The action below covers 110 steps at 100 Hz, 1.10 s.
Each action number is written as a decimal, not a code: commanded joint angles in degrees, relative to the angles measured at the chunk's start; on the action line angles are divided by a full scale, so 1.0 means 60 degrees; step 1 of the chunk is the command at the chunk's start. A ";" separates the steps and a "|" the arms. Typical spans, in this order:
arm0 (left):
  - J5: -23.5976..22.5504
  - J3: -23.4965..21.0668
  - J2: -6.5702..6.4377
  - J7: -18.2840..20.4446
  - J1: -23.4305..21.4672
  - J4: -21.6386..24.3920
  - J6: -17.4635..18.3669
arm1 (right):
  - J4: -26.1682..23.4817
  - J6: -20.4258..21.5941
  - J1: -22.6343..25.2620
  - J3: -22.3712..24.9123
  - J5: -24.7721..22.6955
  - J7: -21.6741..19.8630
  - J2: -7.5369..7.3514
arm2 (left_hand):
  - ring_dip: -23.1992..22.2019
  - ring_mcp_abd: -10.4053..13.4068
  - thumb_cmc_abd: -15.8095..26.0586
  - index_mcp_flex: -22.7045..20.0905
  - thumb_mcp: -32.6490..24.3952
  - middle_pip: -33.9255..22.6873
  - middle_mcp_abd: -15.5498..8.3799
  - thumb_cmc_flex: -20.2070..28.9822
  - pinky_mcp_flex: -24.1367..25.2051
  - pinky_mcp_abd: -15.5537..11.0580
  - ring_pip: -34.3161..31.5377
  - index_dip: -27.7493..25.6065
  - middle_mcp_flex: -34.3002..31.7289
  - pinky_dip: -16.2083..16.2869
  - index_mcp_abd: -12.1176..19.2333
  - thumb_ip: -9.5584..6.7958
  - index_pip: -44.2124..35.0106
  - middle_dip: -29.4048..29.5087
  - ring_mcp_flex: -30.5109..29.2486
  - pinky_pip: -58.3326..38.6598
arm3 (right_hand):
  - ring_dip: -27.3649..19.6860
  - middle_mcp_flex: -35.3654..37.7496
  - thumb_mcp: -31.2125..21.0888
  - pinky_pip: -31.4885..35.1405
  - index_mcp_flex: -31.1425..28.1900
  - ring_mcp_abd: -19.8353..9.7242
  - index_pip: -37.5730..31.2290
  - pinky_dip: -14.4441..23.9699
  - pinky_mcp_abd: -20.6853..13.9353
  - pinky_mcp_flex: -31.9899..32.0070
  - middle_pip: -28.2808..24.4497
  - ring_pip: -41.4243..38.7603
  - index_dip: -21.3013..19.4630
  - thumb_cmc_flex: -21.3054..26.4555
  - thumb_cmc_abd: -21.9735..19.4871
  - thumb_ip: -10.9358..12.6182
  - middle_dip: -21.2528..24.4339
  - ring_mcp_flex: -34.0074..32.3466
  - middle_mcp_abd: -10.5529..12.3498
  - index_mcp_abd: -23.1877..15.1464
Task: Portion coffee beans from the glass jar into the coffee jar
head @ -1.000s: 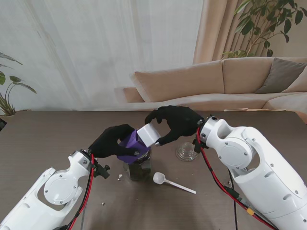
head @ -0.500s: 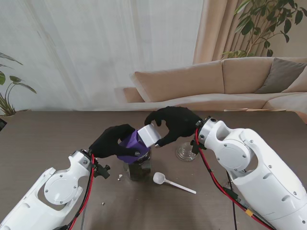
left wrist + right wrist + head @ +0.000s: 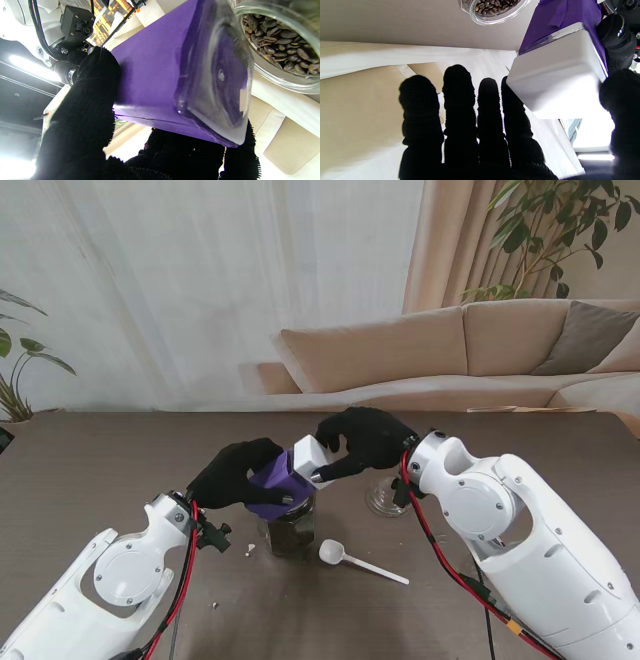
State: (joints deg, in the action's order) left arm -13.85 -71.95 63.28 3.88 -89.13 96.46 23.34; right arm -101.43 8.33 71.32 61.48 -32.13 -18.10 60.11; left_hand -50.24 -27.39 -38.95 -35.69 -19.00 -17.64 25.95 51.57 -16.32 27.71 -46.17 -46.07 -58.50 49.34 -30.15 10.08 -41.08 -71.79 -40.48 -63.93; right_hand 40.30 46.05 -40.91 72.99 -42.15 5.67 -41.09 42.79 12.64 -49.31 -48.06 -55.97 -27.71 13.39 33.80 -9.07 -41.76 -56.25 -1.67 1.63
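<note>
My left hand (image 3: 235,473) is shut on the purple coffee jar (image 3: 272,485), which it holds tilted above the table. The jar's white lid (image 3: 308,457) sits at its raised end, pinched between the thumb and fingers of my right hand (image 3: 365,440). In the right wrist view the lid (image 3: 557,75) meets the purple jar (image 3: 557,17) beside my right hand (image 3: 470,125). Under the purple jar stands the open glass jar (image 3: 290,532), with coffee beans inside. The left wrist view shows the purple jar (image 3: 155,75) in my left hand (image 3: 82,120), with the glass jar (image 3: 275,45) behind it.
A white plastic spoon (image 3: 345,558) lies on the dark table to the right of the glass jar. A clear glass lid (image 3: 385,498) rests farther right, by my right wrist. A few small crumbs (image 3: 249,549) lie left of the jar. A sofa stands behind the table.
My right hand has closed its fingers a little at the white lid, which has tilted slightly. The left hand and glass jar have stayed put.
</note>
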 commanded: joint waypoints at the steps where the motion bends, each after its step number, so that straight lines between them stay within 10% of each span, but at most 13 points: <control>1: 0.0044 0.0005 0.0059 0.0124 0.0028 0.0041 0.0035 | -0.0106 -0.0161 0.0090 -0.0091 -0.0069 -0.0148 0.0059 | -0.0078 -0.0288 0.1329 -0.0885 -0.3673 -0.0663 -0.0773 0.1678 0.0210 -0.0648 0.0033 -0.0742 -0.0728 0.0266 0.0396 -0.0535 -0.3594 -0.0153 -0.0299 -0.0427 | 0.0096 0.0299 -0.1788 0.0488 -0.0859 0.0101 -0.0945 -0.0050 0.0211 0.3064 0.0037 -0.0218 -0.0383 -0.0076 -0.0533 0.0079 -0.0138 -0.0513 -0.0174 -0.0749; 38: 0.0033 0.0020 0.0070 0.0073 0.0021 0.0043 0.0040 | -0.0317 -0.0651 0.0154 -0.0218 -0.0618 0.0121 0.0111 | -0.0079 -0.0292 0.1329 -0.0894 -0.3673 -0.0664 -0.0775 0.1684 0.0202 -0.0637 0.0036 -0.0749 -0.0731 0.0269 0.0394 -0.0539 -0.3594 -0.0155 -0.0299 -0.0434 | 0.0080 0.1756 -0.1147 0.0701 -0.3348 0.0033 -0.1119 -0.0094 0.0313 0.2672 0.0154 -0.0341 -0.0508 -0.1215 -0.2527 0.0151 -0.0135 -0.1379 -0.0102 -0.0826; 65: 0.0014 0.0005 0.0073 0.0053 -0.0027 0.0083 0.0002 | -0.0431 -0.0909 0.0288 -0.0132 -0.0940 0.0661 0.0209 | -0.0080 -0.0297 0.1325 -0.0885 -0.3672 -0.0664 -0.0794 0.1678 0.0210 -0.0631 0.0037 -0.0749 -0.0731 0.0266 0.0404 -0.0537 -0.3592 -0.0158 -0.0293 -0.0427 | -0.0253 0.2313 -0.0691 0.0627 -0.3440 0.0179 -0.0417 -0.0261 0.0395 0.2684 0.1535 0.0507 -0.0441 -0.1546 -0.2713 0.0307 0.0727 -0.1466 -0.0394 -0.0586; 95: -0.0001 -0.0008 0.0074 0.0039 -0.0053 0.0122 -0.0014 | -0.0655 -0.0954 0.0444 0.0484 -0.0875 0.0739 0.0219 | -0.0079 -0.0286 0.1328 -0.0884 -0.3676 -0.0663 -0.0791 0.1677 0.0215 -0.0645 0.0040 -0.0750 -0.0733 0.0266 0.0404 -0.0536 -0.3596 -0.0163 -0.0285 -0.0426 | -0.0088 -0.0501 0.0631 0.0319 0.0769 0.0333 0.1589 -0.0043 0.0174 0.3415 0.1615 0.0776 -0.0030 -0.1359 -0.2345 0.0557 0.0743 0.0146 -0.0314 -0.0911; 110: 0.0009 -0.0020 0.0070 0.0059 -0.0042 0.0119 0.0002 | -0.0507 -0.0284 0.0367 0.0824 -0.0295 0.0227 0.0120 | -0.0080 -0.0288 0.1328 -0.0876 -0.3674 -0.0662 -0.0788 0.1676 0.0204 -0.0650 0.0037 -0.0750 -0.0726 0.0269 0.0406 -0.0534 -0.3594 -0.0162 -0.0288 -0.0433 | -0.0116 -0.1524 0.0919 0.0141 0.3152 0.0253 0.1841 0.0118 0.0033 0.3753 0.1249 0.0696 0.0639 -0.0926 -0.0942 0.0414 0.0976 0.0602 -0.0016 -0.1765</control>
State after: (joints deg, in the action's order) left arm -13.97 -71.96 63.41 3.24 -89.37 96.80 23.30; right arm -104.87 4.22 74.03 65.50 -35.99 -13.93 61.49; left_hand -50.25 -27.39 -38.90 -35.69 -19.00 -17.66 25.95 51.57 -16.32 27.72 -46.16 -46.07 -58.50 49.34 -30.19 10.08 -41.08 -71.72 -40.48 -63.93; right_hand 39.24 40.09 -36.42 74.54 -27.67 7.72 -30.22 41.99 13.52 -49.20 -39.13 -51.00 -26.26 7.20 23.97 -6.46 -37.01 -54.13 -3.84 -6.11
